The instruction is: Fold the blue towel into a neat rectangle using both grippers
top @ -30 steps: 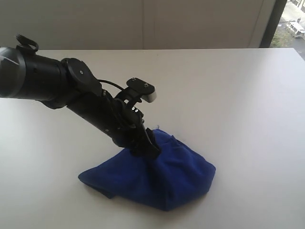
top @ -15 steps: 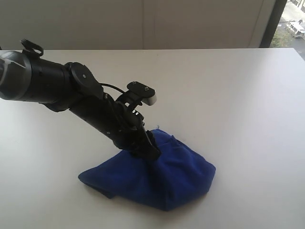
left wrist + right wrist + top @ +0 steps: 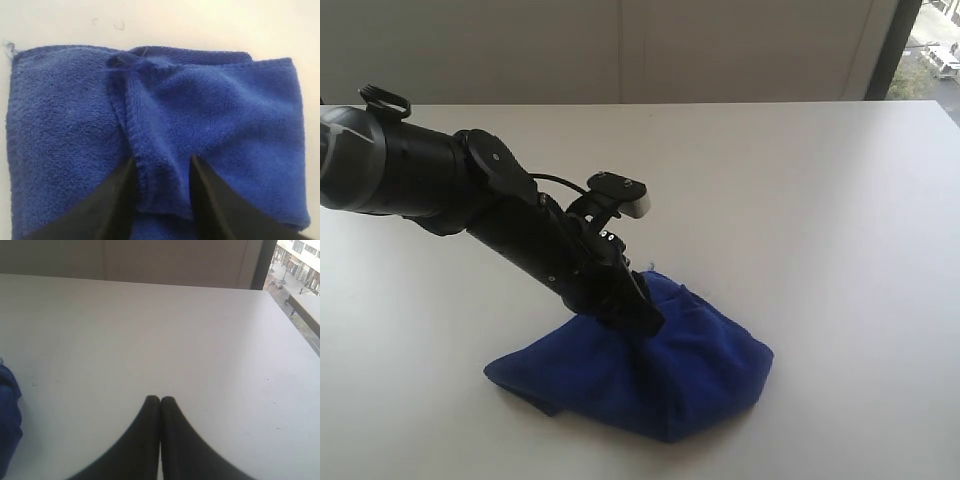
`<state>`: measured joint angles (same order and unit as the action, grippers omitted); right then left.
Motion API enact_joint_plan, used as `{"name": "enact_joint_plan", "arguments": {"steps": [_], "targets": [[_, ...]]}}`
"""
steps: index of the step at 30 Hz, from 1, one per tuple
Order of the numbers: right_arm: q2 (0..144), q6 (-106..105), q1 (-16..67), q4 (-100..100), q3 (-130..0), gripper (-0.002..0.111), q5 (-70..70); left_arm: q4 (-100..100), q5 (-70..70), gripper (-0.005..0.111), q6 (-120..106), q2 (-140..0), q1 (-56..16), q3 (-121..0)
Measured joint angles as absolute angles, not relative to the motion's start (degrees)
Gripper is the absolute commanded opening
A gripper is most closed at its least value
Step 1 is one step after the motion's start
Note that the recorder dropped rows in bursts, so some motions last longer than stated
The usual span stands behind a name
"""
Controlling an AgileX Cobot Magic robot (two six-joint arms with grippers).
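Observation:
The blue towel (image 3: 695, 370) lies crumpled in a loose folded heap near the table's front edge. My left gripper (image 3: 645, 322) reaches down from the left and presses its tips into the heap's top. In the left wrist view the towel (image 3: 220, 110) fills the frame, and the left gripper (image 3: 161, 162) stands open with a raised hemmed fold of cloth between its jaws. A thread tail (image 3: 9, 46) sticks out at one corner. My right gripper (image 3: 160, 399) is shut and empty above bare table, well away from the towel (image 3: 7, 415). It is out of the exterior view.
The white table (image 3: 800, 200) stretches wide behind and right of the towel. A wall runs along its far edge, and a window (image 3: 935, 45) shows at the back right.
The left arm has pushed slightly lower and forward into the towel, and its jaws have narrowed around the fold. The towel's outline stays the same.

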<state>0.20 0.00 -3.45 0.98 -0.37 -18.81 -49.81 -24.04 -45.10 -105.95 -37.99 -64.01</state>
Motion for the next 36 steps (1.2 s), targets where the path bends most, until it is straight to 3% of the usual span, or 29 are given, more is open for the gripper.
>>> {"name": "enact_joint_plan", "arguments": {"steps": [7, 15, 36], "targets": [[0.2, 0.0, -3.4, 1.0, -0.4, 0.0, -18.8, -49.8, -25.2, 0.034, -45.1, -106.0, -38.0, -64.0], [0.2, 0.0, -3.4, 1.0, -0.4, 0.0, -18.8, -49.8, -24.5, 0.0, -45.1, -106.0, -38.0, -64.0], [0.2, 0.0, -3.4, 1.0, -0.4, 0.0, -18.8, -49.8, -24.3, 0.0, -48.3, -103.9, -38.0, -64.0]]}}
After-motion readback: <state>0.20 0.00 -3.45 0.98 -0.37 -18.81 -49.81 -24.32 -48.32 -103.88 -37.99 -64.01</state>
